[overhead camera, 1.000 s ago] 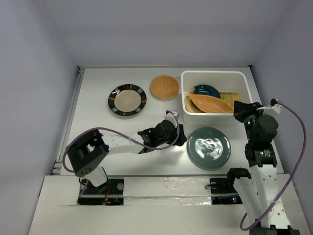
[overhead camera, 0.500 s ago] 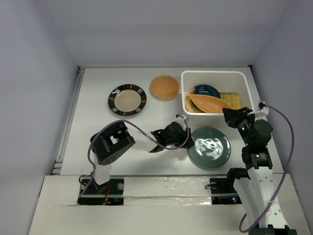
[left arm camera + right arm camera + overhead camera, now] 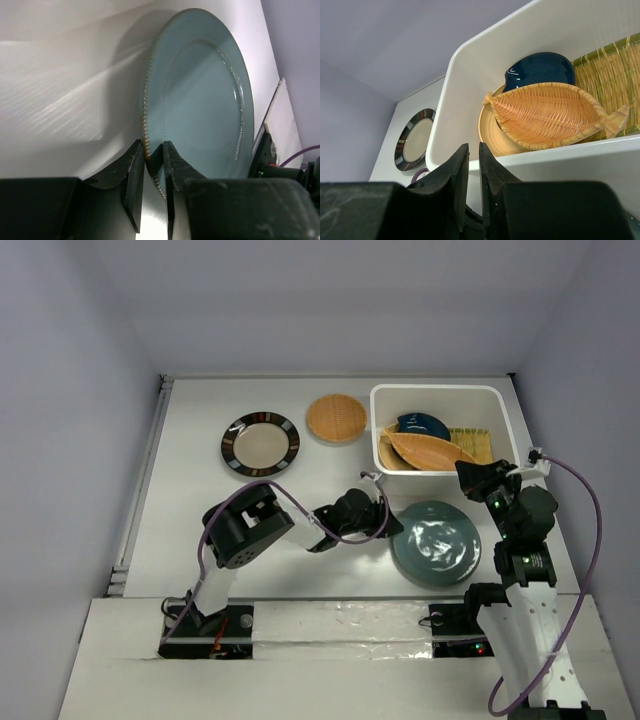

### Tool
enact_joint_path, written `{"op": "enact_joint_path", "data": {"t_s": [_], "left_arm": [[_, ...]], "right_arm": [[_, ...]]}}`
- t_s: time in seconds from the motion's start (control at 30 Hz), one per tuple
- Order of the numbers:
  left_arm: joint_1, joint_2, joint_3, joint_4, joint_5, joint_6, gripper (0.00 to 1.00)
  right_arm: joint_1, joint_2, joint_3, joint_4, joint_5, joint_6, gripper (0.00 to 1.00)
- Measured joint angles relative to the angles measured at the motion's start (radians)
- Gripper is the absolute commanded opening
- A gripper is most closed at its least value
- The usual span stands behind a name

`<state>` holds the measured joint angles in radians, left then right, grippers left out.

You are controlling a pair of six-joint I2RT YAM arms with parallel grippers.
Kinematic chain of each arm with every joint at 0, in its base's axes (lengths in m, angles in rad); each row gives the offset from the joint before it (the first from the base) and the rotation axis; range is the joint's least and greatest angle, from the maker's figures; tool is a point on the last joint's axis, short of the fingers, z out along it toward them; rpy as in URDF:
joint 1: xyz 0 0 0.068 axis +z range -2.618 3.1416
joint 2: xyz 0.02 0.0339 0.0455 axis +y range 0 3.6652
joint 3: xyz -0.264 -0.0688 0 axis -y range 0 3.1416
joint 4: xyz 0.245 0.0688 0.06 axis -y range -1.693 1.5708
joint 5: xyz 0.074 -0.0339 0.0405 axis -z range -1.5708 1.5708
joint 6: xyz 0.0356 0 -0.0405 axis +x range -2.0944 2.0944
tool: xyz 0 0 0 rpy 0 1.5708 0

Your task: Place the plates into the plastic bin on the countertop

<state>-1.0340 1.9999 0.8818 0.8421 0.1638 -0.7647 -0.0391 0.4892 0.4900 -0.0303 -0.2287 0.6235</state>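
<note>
Sitting on the worktop (image 3: 190, 420) just before the plastic bin (image 3: 436, 390): teal plate (image 3: 436, 543), left rim clenched in left pincer (image 3: 152, 152). Bin holds orange leaf dish (image 3: 552, 117). Right pincer (image 3: 474, 155): slightly parted, empty, beside bin.

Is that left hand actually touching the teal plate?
Touching. The left wrist view shows the left hand with its fingers pinching the beaded rim of the teal plate.
</note>
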Motion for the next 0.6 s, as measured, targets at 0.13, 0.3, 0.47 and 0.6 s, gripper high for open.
{"op": "enact_joint_path", "data": {"t_s": [0.13,0.3,0.47,0.6], "left_arm": [[0.002,-0.005,-0.044,0.026,0.001,-0.014,0.00],[0.032,-0.157,-0.221,0.036,0.002,-0.031,0.00],[0.101,-0.382,-0.394,0.031,0.015,-0.046,0.00],[0.149,-0.515,-0.486,0.034,0.021,-0.069,0.00]], "right_arm": [[0.000,-0.006,-0.012,0.000,-0.014,-0.005,0.33],[0.000,-0.034,-0.053,-0.002,-0.138,-0.022,0.73],[0.007,-0.056,-0.116,0.020,-0.292,-0.011,0.92],[0.028,-0.095,-0.207,0.031,-0.347,0.011,0.92]]}}
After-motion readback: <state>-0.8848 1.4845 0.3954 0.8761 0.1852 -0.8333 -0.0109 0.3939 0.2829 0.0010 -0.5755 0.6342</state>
